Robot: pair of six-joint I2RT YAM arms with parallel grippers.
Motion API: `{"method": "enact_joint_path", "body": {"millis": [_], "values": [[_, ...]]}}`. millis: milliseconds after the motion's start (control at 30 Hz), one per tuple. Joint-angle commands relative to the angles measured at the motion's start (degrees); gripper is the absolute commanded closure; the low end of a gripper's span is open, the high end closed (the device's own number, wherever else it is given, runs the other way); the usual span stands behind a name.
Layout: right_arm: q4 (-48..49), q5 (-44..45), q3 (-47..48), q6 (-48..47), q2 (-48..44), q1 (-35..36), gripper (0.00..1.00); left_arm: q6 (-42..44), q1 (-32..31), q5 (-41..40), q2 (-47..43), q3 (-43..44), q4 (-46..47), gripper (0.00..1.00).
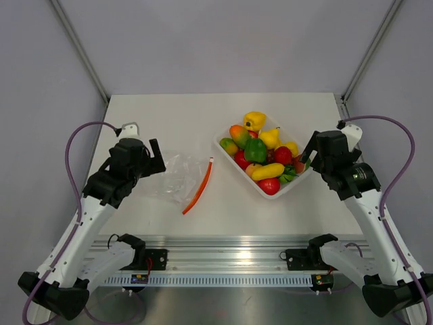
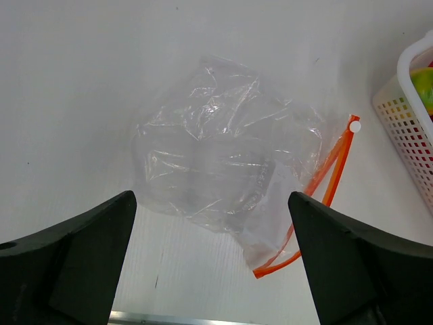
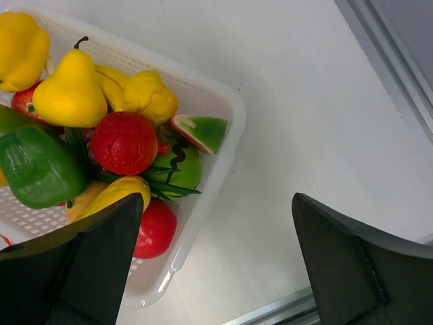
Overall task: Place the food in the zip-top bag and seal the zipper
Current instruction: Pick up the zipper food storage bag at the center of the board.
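Bag (image 2: 216, 156): limp and slippery, I think; I would pinch beside zipper (image 2: 337, 173).
Left gripper (image 2: 211, 203): wide open, empty.
Right gripper (image 3: 218, 202): wide open, empty.

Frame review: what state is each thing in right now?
zip-top bag: empty, crumpled, lying flat on the table.
zipper: appears parted, not sealed.
food: all piled in the white tray.
left gripper: open, empty, above the bag.
right gripper: open, empty, over the tray's corner.

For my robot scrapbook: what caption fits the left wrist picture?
Open left gripper hovers over a crumpled clear bag, orange zipper toward the tray.
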Motion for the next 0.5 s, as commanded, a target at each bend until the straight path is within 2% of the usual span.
{"method": "enact_joint_path", "body": {"millis": [0,300,467], "values": [[1.53,-0.01,0.22,0.02,0.06,0.24,0.01,2.51,0.09,3.28,-1.32,1.18,2.87,0.01],[3.28,-2.81,-1.00,-1.30,-2.49,0.32,0.00,4.00,0.00,6.88,-0.27,1.26,1.99,0.01],[4.78,-5.89,-1.80,-2.27,-3.90,0.23,0.01,3.31,-4.12,6.18,2.18,1.09,1.11,0.01]]}}
